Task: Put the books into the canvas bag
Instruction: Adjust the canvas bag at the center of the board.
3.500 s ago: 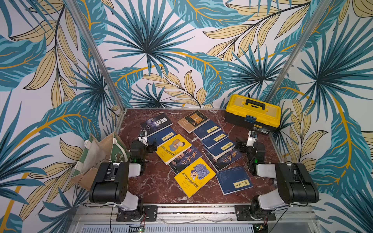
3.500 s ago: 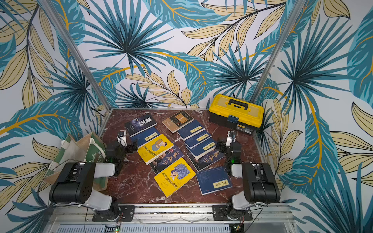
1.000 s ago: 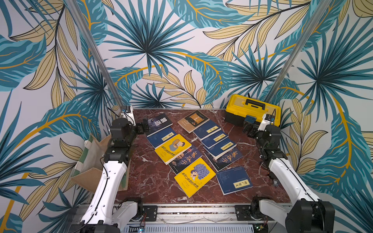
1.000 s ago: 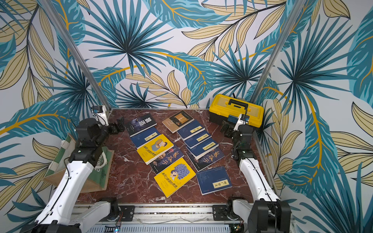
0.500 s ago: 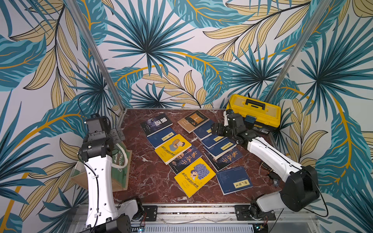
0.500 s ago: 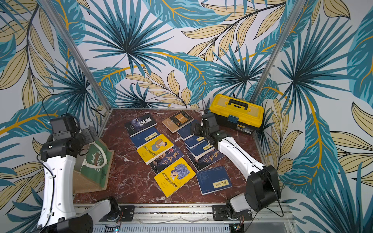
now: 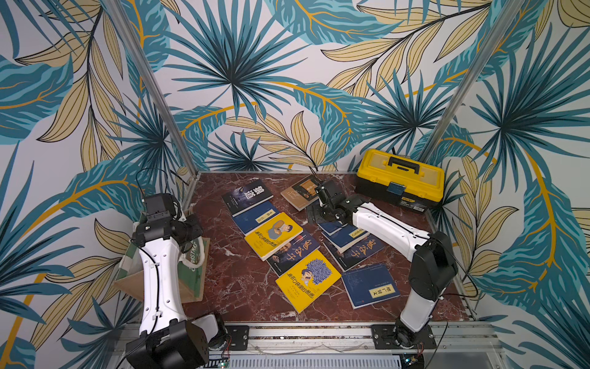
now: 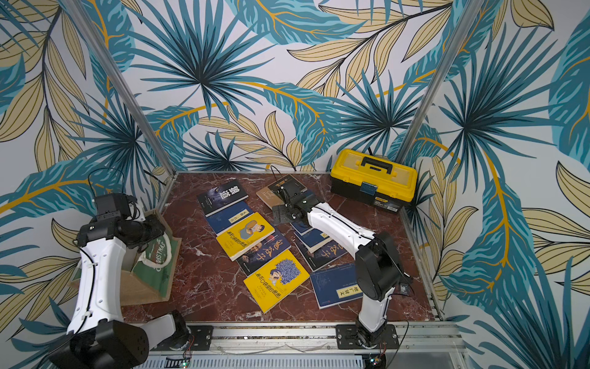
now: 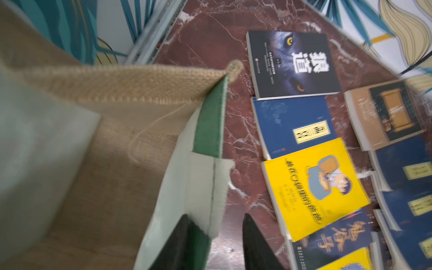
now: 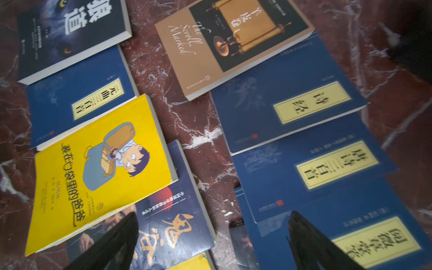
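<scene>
Several books lie flat on the marble table [image 7: 223, 287]: a wolf-cover one [image 7: 247, 195], a tan-brown one [image 7: 298, 191], two yellow ones [image 7: 273, 234] [image 7: 306, 279], and navy ones with yellow labels [image 7: 370, 284]. The canvas bag [image 7: 191, 274] stands at the table's left edge, mouth up. My left gripper [image 9: 218, 231] straddles the bag's green-and-white wall [image 9: 201, 168]. One finger [image 9: 184, 236] is inside against the wall; the other is outside with a gap. My right gripper [image 10: 212, 216] hovers open over the navy books [image 10: 289, 102], holding nothing.
A yellow-and-black toolbox [image 7: 400, 175] sits at the back right corner. Metal frame posts [image 7: 153, 89] rise at both back corners. A bare strip of marble runs between the bag and the books.
My left arm rose and moved left to the bag, and its jaws narrowed round the bag's wall. My right arm moved from the toolbox side over the middle books.
</scene>
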`<action>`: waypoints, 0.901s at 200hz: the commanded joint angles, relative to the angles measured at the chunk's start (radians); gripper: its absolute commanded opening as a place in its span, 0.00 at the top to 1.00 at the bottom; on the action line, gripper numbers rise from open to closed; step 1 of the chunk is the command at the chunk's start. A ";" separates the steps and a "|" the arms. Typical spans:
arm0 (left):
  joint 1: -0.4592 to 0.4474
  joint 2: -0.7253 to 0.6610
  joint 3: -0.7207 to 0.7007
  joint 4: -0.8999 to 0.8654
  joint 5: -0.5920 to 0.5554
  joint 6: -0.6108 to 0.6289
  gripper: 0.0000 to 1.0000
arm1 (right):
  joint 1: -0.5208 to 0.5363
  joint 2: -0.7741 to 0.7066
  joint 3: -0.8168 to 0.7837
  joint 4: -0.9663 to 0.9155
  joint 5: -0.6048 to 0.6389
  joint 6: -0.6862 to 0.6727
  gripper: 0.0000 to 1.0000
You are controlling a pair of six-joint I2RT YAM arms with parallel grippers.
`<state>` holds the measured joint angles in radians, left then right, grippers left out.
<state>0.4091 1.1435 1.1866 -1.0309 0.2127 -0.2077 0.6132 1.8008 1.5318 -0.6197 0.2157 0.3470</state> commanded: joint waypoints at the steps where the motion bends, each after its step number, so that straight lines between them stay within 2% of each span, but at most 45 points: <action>1: -0.012 -0.036 -0.044 -0.006 0.105 -0.027 0.90 | -0.003 -0.046 -0.008 -0.049 0.136 -0.029 0.00; 11: -0.035 -0.050 -0.045 -0.006 0.105 -0.041 1.00 | -0.007 -0.081 -0.057 -0.008 0.164 -0.033 0.00; 37: -0.124 -0.065 -0.016 -0.004 0.082 -0.094 1.00 | -0.041 -0.166 -0.172 0.076 0.160 0.003 0.00; 61: -0.177 -0.036 0.037 -0.003 0.083 -0.159 1.00 | -0.069 -0.203 -0.216 0.077 0.129 0.029 0.01; 72: -0.199 -0.011 0.063 -0.003 0.070 -0.167 1.00 | -0.072 -0.206 -0.212 0.055 0.110 0.045 0.05; 91: -0.236 0.042 0.099 -0.004 0.053 -0.185 1.00 | -0.070 -0.205 -0.210 0.035 0.017 0.102 0.11; 121: -0.314 0.127 0.169 -0.003 0.067 -0.206 0.99 | -0.064 -0.194 -0.239 0.055 -0.169 0.263 0.24; 129: -0.336 0.145 0.188 -0.003 0.054 -0.216 0.94 | -0.058 -0.191 -0.252 0.071 -0.203 0.300 0.27; 145: -0.368 0.174 0.224 -0.003 0.033 -0.223 0.70 | -0.043 -0.182 -0.267 0.094 -0.248 0.366 0.29; 180: -0.408 0.192 0.306 -0.003 0.037 -0.192 0.56 | -0.009 -0.166 -0.296 0.147 -0.294 0.482 0.32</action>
<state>0.0231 1.3441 1.3968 -1.0386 0.2550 -0.4171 0.5823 1.6108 1.2675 -0.5301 -0.0051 0.6998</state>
